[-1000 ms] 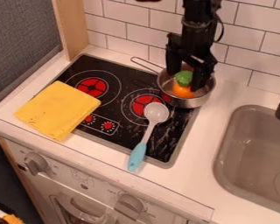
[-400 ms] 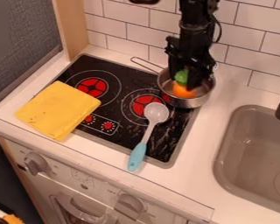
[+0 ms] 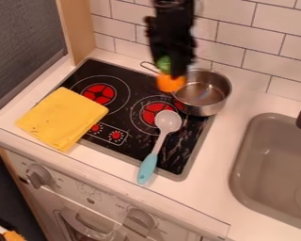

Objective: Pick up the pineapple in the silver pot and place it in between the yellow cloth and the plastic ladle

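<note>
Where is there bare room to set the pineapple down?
The stovetop between the yellow cloth and ladle is bare, as is the counter between stovetop and sink. It's crowded around the pot, beside the gripper.

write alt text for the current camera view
Black robot gripper holds a toy pineapple, orange with a green top, above the stove near a silver pot. A yellow cloth and a blue-handled ladle lie apart, partly on the stove.
</note>
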